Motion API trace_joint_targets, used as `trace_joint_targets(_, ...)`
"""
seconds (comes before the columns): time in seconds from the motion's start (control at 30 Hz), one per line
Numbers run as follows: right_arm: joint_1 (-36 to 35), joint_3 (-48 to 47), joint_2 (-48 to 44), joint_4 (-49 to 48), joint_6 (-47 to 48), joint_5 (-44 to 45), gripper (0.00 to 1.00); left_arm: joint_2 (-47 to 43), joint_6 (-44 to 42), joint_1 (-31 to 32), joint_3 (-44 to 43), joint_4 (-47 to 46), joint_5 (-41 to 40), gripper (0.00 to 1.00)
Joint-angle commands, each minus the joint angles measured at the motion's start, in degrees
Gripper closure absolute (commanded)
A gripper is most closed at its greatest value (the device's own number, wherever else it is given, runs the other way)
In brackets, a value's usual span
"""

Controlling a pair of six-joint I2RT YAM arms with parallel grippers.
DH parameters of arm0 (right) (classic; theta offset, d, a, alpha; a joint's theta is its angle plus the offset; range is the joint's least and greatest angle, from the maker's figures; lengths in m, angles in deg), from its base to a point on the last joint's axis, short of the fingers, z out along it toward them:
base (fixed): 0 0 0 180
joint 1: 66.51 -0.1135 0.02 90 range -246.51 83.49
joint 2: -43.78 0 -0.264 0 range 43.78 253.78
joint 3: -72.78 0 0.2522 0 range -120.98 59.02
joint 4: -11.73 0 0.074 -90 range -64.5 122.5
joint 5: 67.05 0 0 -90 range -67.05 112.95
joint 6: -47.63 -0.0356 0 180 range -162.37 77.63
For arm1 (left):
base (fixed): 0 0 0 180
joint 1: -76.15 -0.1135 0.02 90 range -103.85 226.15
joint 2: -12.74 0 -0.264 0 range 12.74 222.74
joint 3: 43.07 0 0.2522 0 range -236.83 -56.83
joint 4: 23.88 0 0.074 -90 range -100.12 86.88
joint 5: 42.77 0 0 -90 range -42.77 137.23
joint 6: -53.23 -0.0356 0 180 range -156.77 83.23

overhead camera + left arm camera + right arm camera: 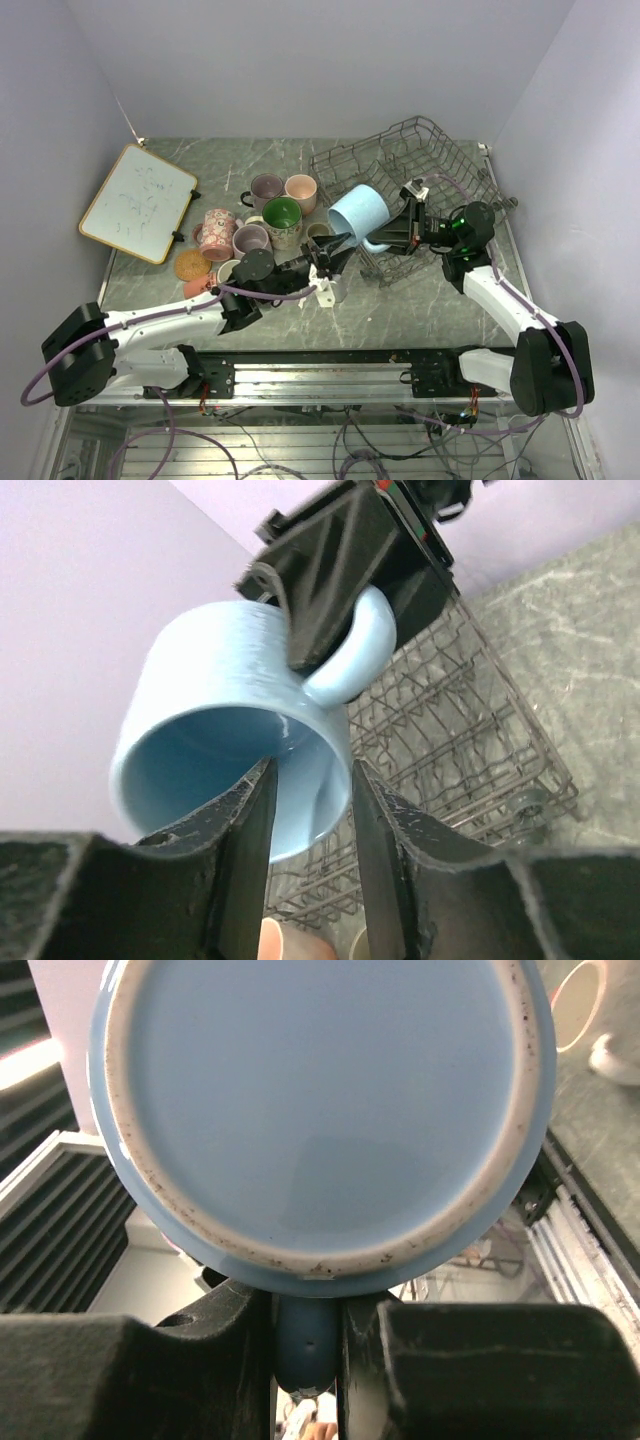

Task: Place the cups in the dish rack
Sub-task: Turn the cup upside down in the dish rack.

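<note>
A light blue cup point(358, 212) hangs tilted in the air just left of the dish rack point(440, 170). My right gripper point(395, 232) is shut on its handle; the right wrist view shows the handle point(306, 1345) pinched between the fingers under the cup's base point(320, 1100). My left gripper point(338, 245) is open at the cup's mouth. In the left wrist view its fingertips point(310, 770) straddle the rim of the cup point(220, 710), with gaps on both sides. Several other cups point(282, 215) stand clustered on the table left of the rack.
A wood-framed whiteboard point(138, 203) lies at the far left. A round cork coaster point(191, 264) sits beside a floral cup point(217, 228). The grey wire rack point(470, 740) sits tipped at the back right, close to the right wall.
</note>
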Motion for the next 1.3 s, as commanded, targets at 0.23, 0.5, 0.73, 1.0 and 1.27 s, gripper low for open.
trace_joint_targets(0.23, 7.5, 3.3, -1.7, -11.4, -2.0, 4.3, 1.0, -6.8, 21.7, 0.2, 3.3, -6.5, 0.0, 0.41)
trace_joint_targets(0.5, 14.5, 0.7, 2.2, -12.5, 7.2, 4.9, 1.0, -9.9, 49.5, -8.1, -4.9, 16.4, 0.6, 0.35)
trace_joint_targets(0.73, 19.3, -6.7, 13.1, -11.7, 18.5, 5.4, 1.0, -6.1, 67.6, -30.4, -13.6, 26.3, 19.6, 0.27)
trace_joint_targets(1.0, 22.7, -20.3, 21.9, 5.9, 43.5, 15.2, 1.0, -3.7, 52.5, -37.0, -24.9, 53.5, 12.9, 0.04)
trace_joint_targets(1.27, 23.1, -35.3, 29.8, 22.2, 72.4, 30.2, 1.0, -9.8, 46.1, -37.0, -18.5, 59.0, 0.7, 0.06)
